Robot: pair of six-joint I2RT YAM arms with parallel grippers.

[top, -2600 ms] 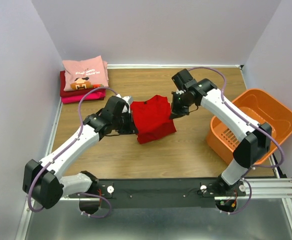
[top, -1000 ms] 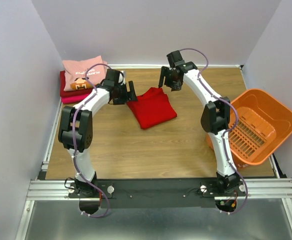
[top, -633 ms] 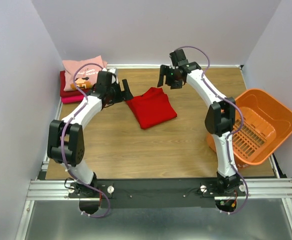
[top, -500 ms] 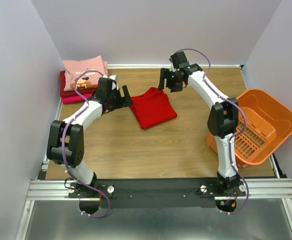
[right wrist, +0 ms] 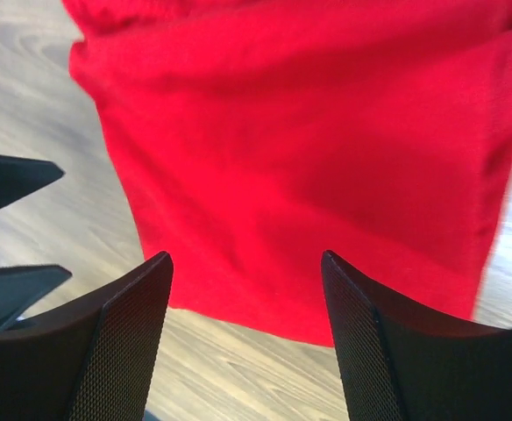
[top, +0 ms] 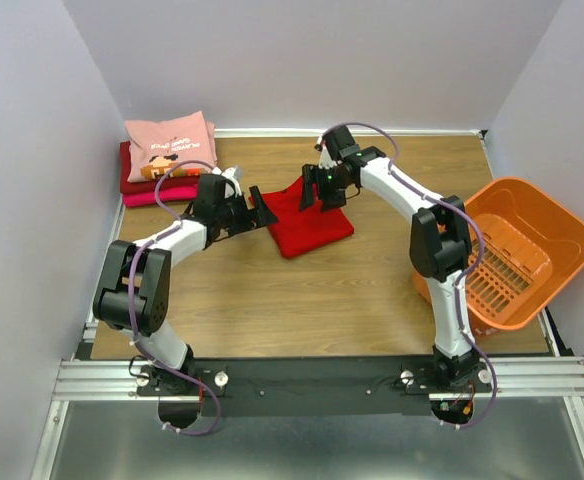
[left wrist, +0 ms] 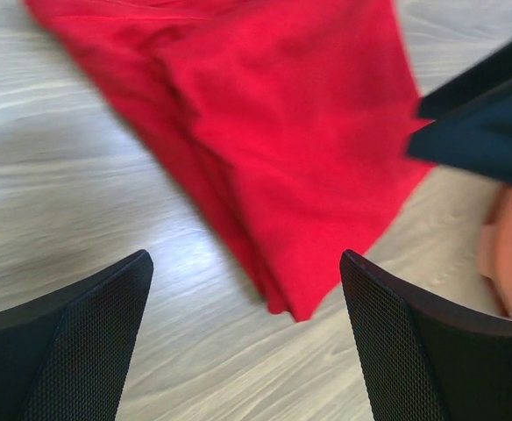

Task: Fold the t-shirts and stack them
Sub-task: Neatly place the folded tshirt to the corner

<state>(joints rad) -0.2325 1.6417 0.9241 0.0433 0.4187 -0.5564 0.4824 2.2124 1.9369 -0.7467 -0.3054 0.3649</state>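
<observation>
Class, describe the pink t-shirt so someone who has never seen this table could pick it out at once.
Start at the wooden table and go to its far left corner. The pink t-shirt lies there, on top of the darker shirts stacked under it. It is the only pale one and the only one showing a printed picture, unlike the plain bright red t-shirt mid-table.

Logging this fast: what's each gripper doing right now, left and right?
Left gripper: open, holding nothing, poised at a corner of the red t-shirt.
Right gripper: open, holding nothing, over the same shirt.
</observation>
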